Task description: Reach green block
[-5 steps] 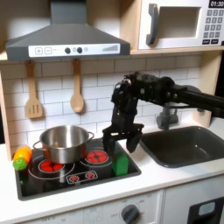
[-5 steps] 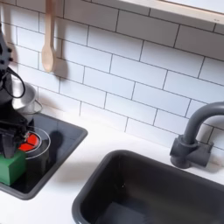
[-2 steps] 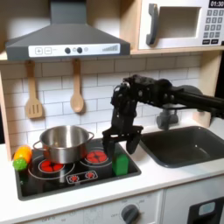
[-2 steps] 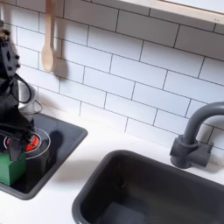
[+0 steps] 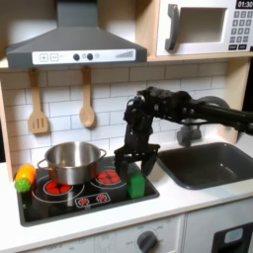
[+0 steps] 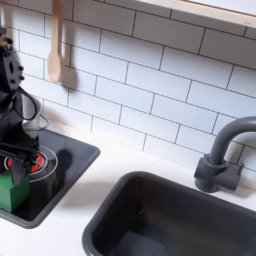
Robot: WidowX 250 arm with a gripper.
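We see a toy kitchen with a black stove top (image 5: pixel 59 205) set into a white counter (image 5: pixel 188 198), and the green block (image 5: pixel 136 185) stands upright on the stove's front corner at the first exterior view's right, just beside the red burner (image 5: pixel 108 178) there. The gripper (image 5: pixel 135 164) hangs straight above the block, its black fingers spread apart and pointing down on either side of the block's top; they hold nothing, and we cannot tell whether the tips touch the block. In the second exterior view the block (image 6: pixel 12 193) shows at the second exterior view's left edge, on the stove's near corner, with the gripper (image 6: pixel 12 160) low over it and a bundle of cable beside the arm. A steel pot (image 5: pixel 70 162) sits on the other burner, toward the first exterior view's left, well apart from the block. At the stove's far corner on the first exterior view's left lies a small orange toy vegetable with a green top. Two wooden utensils (image 5: pixel 87 104) hang on the white tiled wall under the grey hood (image 5: pixel 74 44). To the first exterior view's right of the stove lies a dark sink (image 5: pixel 210 163) with a grey tap (image 5: pixel 190 130) behind it, and a microwave (image 5: pixel 208 27) sits above.
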